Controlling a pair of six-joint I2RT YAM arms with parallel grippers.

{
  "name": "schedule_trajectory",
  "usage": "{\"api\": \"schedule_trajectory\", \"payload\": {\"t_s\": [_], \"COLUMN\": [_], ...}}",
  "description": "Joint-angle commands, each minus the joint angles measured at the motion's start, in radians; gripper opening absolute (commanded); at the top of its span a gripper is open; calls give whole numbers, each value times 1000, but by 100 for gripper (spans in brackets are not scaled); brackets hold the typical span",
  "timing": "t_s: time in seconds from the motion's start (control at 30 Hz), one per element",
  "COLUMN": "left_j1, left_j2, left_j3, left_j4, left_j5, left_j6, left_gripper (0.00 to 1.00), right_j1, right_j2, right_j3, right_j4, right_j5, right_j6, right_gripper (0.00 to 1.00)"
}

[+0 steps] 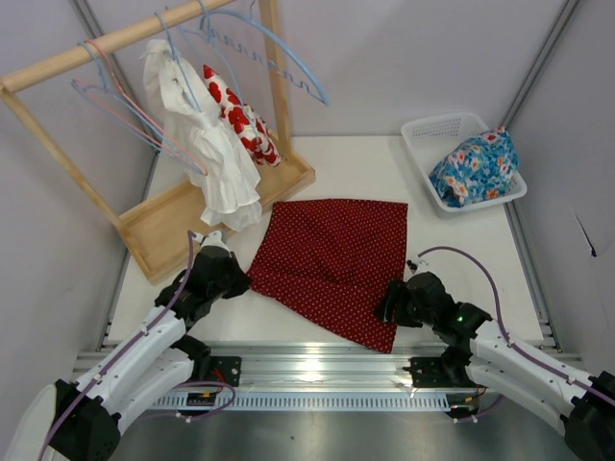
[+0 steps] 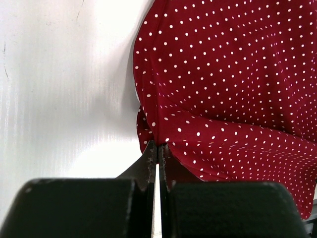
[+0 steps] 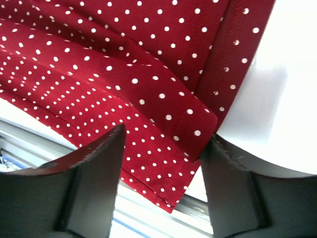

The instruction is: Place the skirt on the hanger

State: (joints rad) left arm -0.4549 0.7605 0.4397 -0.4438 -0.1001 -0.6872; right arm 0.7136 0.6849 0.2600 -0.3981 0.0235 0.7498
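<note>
White desk (image 1: 452,269) bearing wooden rack (image 1: 154,226) at far left and dark red dotted skirt (image 1: 332,259) lying flat at centre. Left gripper (image 1: 235,280) at the skirt's left corner, jaws pressed together, pinching the fabric edge. Right gripper (image 1: 389,305) at the near right hem, jaws spread, fabric lying between them.

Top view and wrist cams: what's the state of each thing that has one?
skirt: spread on the table, not on any hanger
left gripper: shut on the skirt's edge
right gripper: open, fingers straddling the skirt's corner
pale-blue hanger: hung on the wooden rail, no skirt on it
white garment: hung on the rail
blue floral garment: bunched in the white basket
</note>
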Motion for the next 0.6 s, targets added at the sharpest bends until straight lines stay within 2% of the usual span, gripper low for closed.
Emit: {"api": "schedule_trajectory", "payload": {"t_s": [0.0, 0.07, 0.17, 0.2, 0.27, 0.3, 0.43, 0.57], "left_j1": [15, 16, 19, 22, 22, 24, 24, 24], "left_j2": [-9, -7, 0, 3, 10, 10, 0, -36], "left_j3": [50, 54, 53, 45, 59, 62, 123, 191], "left_j4": [7, 8, 19, 20, 24, 22, -28, -102], "left_j5": [0, -1, 5, 8, 14, 16, 20, 5], "left_j6": [25, 26, 26, 26, 29, 31, 52, 77], "left_gripper": [0, 0, 0, 0, 0, 0, 0, 0], "right_j1": [26, 38, 58, 66, 72, 73, 86, 92], "right_j2": [-8, -15, -28, -30, -30, -30, -42, -82], "right_j3": [10, -2, -24, -27, -30, -15, 94, 209], "right_j4": [-24, -27, -13, -5, -2, -14, -93, -148], "right_j5": [19, 16, 12, 10, 12, 13, 13, -63], "right_j6": [29, 46, 68, 75, 86, 88, 79, 79], "right_gripper": [68, 68, 54, 40, 21, 1, 0, 0]}}
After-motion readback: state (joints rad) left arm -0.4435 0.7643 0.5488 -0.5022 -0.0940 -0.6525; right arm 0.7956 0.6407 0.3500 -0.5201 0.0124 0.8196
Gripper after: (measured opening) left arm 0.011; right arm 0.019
